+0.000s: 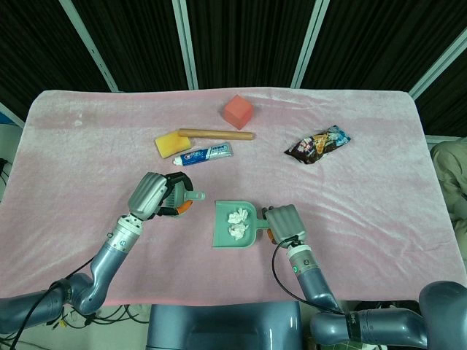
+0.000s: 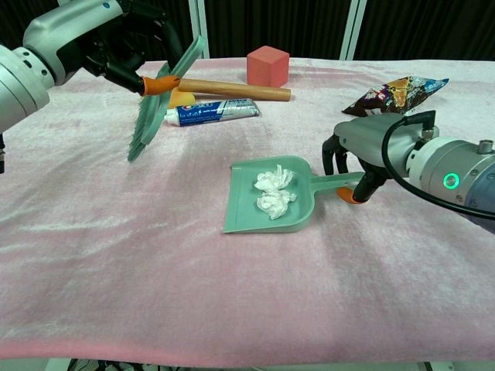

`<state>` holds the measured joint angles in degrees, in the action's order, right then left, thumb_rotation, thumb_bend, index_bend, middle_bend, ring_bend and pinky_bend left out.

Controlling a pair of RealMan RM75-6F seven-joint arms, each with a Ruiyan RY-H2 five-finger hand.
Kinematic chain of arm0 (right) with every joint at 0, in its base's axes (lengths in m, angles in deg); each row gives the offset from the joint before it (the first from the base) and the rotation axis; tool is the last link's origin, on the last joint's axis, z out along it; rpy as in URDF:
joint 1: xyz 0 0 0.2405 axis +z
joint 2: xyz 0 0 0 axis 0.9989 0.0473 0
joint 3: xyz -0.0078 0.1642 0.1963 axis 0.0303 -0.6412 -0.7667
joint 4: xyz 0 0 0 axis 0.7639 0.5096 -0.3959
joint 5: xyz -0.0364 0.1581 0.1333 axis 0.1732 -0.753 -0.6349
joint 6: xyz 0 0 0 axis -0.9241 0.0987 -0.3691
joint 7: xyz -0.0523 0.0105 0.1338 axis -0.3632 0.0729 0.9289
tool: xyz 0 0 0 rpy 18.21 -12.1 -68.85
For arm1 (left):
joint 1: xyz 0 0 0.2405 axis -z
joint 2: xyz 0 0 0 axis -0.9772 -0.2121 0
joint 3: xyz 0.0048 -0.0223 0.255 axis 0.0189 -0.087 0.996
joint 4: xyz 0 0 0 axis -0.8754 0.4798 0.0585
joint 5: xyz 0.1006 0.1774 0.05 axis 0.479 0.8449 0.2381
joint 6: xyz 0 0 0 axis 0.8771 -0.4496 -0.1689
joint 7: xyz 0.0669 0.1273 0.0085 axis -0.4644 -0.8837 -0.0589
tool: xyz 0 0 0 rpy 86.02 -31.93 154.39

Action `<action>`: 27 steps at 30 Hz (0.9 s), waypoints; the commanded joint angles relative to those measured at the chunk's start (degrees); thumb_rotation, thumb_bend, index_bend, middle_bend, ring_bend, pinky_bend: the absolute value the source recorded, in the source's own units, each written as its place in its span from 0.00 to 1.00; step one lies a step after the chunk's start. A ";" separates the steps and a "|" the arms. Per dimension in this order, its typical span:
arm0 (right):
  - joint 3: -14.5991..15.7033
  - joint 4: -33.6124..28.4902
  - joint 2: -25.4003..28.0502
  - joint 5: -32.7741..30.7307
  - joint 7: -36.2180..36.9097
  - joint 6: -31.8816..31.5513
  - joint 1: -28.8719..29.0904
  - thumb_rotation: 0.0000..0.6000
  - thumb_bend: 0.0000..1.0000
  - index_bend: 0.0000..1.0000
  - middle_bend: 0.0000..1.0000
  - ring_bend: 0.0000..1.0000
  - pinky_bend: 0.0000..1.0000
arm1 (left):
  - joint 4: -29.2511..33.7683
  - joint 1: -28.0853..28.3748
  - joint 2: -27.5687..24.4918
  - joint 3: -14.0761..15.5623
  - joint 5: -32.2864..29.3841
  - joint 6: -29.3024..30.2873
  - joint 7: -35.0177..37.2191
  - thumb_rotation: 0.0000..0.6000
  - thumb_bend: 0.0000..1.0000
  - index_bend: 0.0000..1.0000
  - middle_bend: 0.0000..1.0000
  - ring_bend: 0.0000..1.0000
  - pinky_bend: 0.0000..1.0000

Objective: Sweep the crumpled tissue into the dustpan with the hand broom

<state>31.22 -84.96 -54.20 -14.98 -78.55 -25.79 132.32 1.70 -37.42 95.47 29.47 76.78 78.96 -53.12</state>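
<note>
Two tissue wads [image 2: 273, 191] lie in the dustpan [image 2: 241, 215] near the tabletop's [image 1: 379, 204] front. Behind it lie a toothpaste tube [image 1: 203, 154], sponge [image 1: 169, 144], rolling pin [image 1: 216, 134] and cube [image 1: 238, 111]; a snack bag [image 1: 317, 144] lies to the right.

A red cube [image 1: 238, 111], wooden stick [image 1: 216, 134], yellow sponge [image 1: 171, 144], toothpaste tube [image 1: 203, 154] and snack packet [image 1: 317, 144] are laid on the pink cloth [image 1: 379, 197].

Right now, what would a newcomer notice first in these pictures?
The green dustpan at mid-table, with white tissue already inside and its handle held by the right hand. Next, the left hand holding the broom tilted above the pink cloth, left of the pan.
</note>
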 commanded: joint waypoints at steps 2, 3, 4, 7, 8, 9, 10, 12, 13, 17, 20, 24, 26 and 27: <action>0.11 0.01 0.02 0.39 -0.10 -0.35 -0.25 1.00 0.44 0.59 0.48 0.69 0.78 | 0.33 -0.31 -0.20 0.16 -0.16 0.12 -0.18 1.00 0.40 0.59 0.63 0.90 0.99; 0.12 -0.01 0.02 0.39 -0.17 -0.47 -0.34 1.00 0.43 0.57 0.46 0.69 0.78 | 0.40 -0.39 -0.26 0.19 -0.18 0.16 -0.26 1.00 0.40 0.58 0.63 0.90 0.99; 0.15 -0.07 0.05 0.34 -0.30 -0.60 -0.44 1.00 0.43 0.55 0.45 0.69 0.78 | 0.48 -0.48 -0.33 0.24 -0.19 0.22 -0.34 1.00 0.40 0.58 0.63 0.90 0.99; 0.30 -0.49 0.22 0.08 -0.69 -0.98 -0.78 1.00 0.41 0.46 0.38 0.68 0.78 | 0.70 -0.76 -0.54 0.34 -0.25 0.39 -0.53 1.00 0.40 0.58 0.63 0.90 0.99; 0.36 -0.69 0.28 -0.02 -0.81 -1.12 -0.91 1.00 0.41 0.42 0.35 0.68 0.78 | 0.78 -0.87 -0.62 0.39 -0.27 0.45 -0.57 1.00 0.40 0.58 0.63 0.90 0.99; 0.47 -0.85 0.35 -0.08 -1.01 -1.29 -1.03 1.00 0.40 0.38 0.33 0.68 0.78 | 0.86 -0.95 -0.70 0.44 -0.27 0.48 -0.60 1.00 0.40 0.58 0.63 0.90 0.99; 0.58 -1.02 0.42 -0.14 -1.25 -1.44 -1.13 1.00 0.40 0.34 0.30 0.68 0.78 | 0.94 -1.03 -0.79 0.49 -0.24 0.51 -0.67 1.00 0.40 0.58 0.63 0.90 0.99; 0.69 -1.42 0.52 -0.35 -1.68 -1.76 -1.32 1.00 0.38 0.28 0.27 0.68 0.78 | 1.10 -1.15 -1.00 0.57 -0.15 0.60 -0.78 1.00 0.40 0.58 0.63 0.90 0.99; 0.69 -1.62 0.56 -0.40 -1.85 -1.95 -1.40 1.00 0.37 0.27 0.26 0.68 0.78 | 1.22 -1.21 -1.09 0.58 -0.14 0.63 -0.80 1.00 0.40 0.58 0.63 0.90 0.99; 0.70 -2.33 0.70 -0.48 -2.14 -2.57 -1.80 1.00 0.31 0.13 0.18 0.67 0.78 | 1.88 -1.51 -1.62 0.81 -0.01 0.72 -1.15 1.00 0.40 0.58 0.63 0.90 0.99; 0.96 -3.03 1.01 -0.67 -2.77 -3.31 -2.21 1.00 0.27 0.03 0.10 0.67 0.78 | 2.69 -1.81 -2.23 1.37 0.29 0.67 -2.20 1.00 0.40 0.58 0.62 0.90 0.99; 1.67 -3.74 2.04 0.88 -3.00 -4.22 -2.82 1.00 0.26 0.00 0.06 0.66 0.78 | 4.15 -2.14 -3.49 2.47 0.41 -0.05 -6.02 1.00 0.39 0.58 0.63 0.90 0.99; 1.97 -4.13 2.78 1.74 -2.55 -4.52 -3.29 1.00 0.26 0.00 0.05 0.66 0.78 | 5.42 -2.38 -4.54 3.14 -0.51 -1.08 -10.02 1.00 0.39 0.58 0.63 0.90 0.99; 2.09 -4.26 3.25 2.20 -2.34 -4.74 -3.54 1.00 0.26 0.00 0.05 0.66 0.78 | 6.20 -2.50 -5.03 3.32 -1.19 -1.53 -12.14 1.00 0.39 0.58 0.63 0.90 0.99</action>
<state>33.06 -88.97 -51.42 -13.26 -81.17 -30.22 129.12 6.03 -39.53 91.87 31.89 76.77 78.69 -60.61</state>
